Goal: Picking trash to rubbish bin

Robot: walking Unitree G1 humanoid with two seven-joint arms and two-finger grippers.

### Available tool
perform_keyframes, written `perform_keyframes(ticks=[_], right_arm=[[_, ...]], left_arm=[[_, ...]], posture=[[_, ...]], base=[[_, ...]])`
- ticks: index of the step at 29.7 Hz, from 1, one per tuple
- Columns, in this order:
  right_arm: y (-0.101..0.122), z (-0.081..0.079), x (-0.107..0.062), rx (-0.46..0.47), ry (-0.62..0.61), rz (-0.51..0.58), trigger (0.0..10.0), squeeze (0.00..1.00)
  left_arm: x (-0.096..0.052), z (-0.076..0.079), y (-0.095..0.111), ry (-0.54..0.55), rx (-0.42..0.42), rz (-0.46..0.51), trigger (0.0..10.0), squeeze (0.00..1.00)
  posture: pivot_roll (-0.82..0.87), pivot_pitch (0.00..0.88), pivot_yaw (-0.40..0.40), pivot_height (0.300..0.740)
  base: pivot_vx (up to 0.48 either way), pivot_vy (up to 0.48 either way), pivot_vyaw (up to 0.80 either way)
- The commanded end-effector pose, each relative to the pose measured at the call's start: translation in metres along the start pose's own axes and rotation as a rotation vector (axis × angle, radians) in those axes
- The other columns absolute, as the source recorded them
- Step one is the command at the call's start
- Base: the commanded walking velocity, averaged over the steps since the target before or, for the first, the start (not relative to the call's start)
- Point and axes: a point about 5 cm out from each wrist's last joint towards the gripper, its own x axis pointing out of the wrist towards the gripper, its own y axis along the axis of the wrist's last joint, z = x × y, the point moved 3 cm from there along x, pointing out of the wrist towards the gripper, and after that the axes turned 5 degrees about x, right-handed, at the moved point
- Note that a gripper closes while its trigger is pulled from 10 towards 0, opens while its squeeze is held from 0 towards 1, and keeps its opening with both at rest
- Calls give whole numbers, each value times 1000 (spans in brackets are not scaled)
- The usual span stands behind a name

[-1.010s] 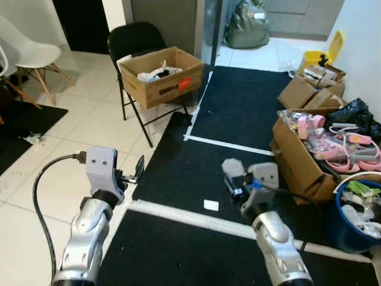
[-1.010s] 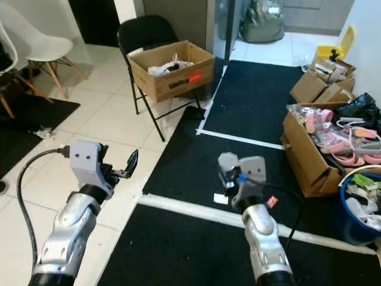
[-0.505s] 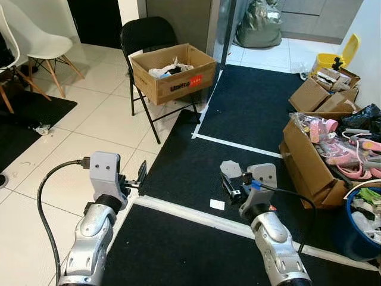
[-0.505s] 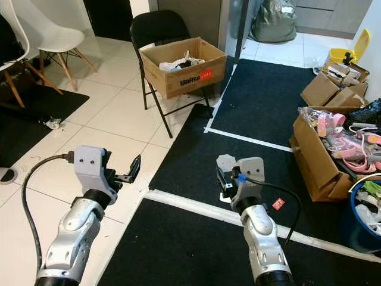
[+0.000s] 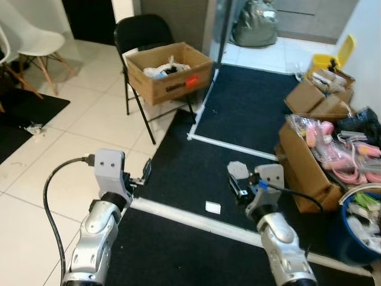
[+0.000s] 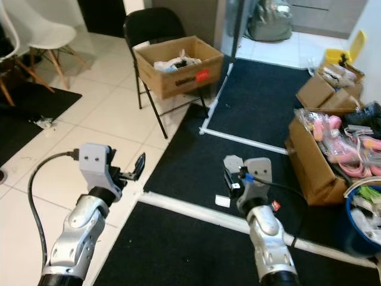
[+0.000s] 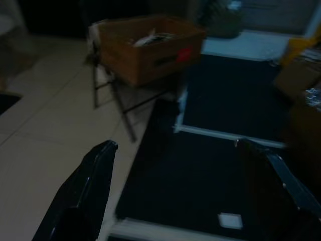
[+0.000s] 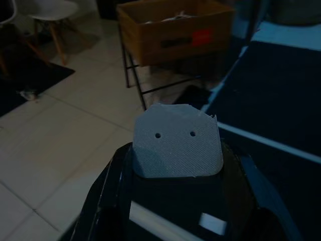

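The right gripper (image 5: 239, 180) is raised over the black mat (image 5: 250, 107), its two black fingers closed on a flat grey piece of trash (image 8: 176, 140) with two small holes; in the right wrist view the piece sits squarely between the fingers, covering the gap. The left gripper (image 7: 180, 186) is held out at the same height, its fingers (image 7: 90, 186) spread wide apart with nothing between them.

On the mat just below and slightly left of the right gripper lies a small white scrap (image 5: 212, 207), close to the white tape line (image 5: 196, 220) that crosses the floor beneath both arms. In the left wrist view the same scrap (image 7: 229, 220) shows on the mat between the spread fingers, ahead of them.

Well ahead of the left gripper stands a black folding chair (image 5: 143, 42) carrying an open cardboard box (image 6: 178, 65) with a red label on its side and crumpled white and dark items inside. Both wrist views look toward this box (image 8: 175, 30).

To the right of the right gripper, near it, is a brown carton (image 5: 303, 167) heaped with pink and white toys, and just behind the right arm on that side a blue bucket (image 6: 351, 226) stuffed with items. Farther ahead on the right are more cardboard boxes (image 5: 312, 98) and a yellow bin (image 5: 327, 59) with its lid up. A dark sack (image 5: 254, 27) sits at the far end of the mat. White chairs (image 6: 44, 36) stand far off to the left of the left gripper, on the pale tiles
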Motion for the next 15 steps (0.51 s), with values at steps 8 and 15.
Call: perform_keyframes(ticks=[8,15], right_arm=[[-5,5,-2,14,-25,-23,10000,0],[-5,5,-1,15,-30,-24,10000,0]], left_arm=[[2,-1,1,6,9,-8,10000,0],[3,-2,0,7,15,-18,10000,0]], posture=[[55,136,29,740],[58,139,27,740]], base=[[302,0,0],[296,0,-722]])
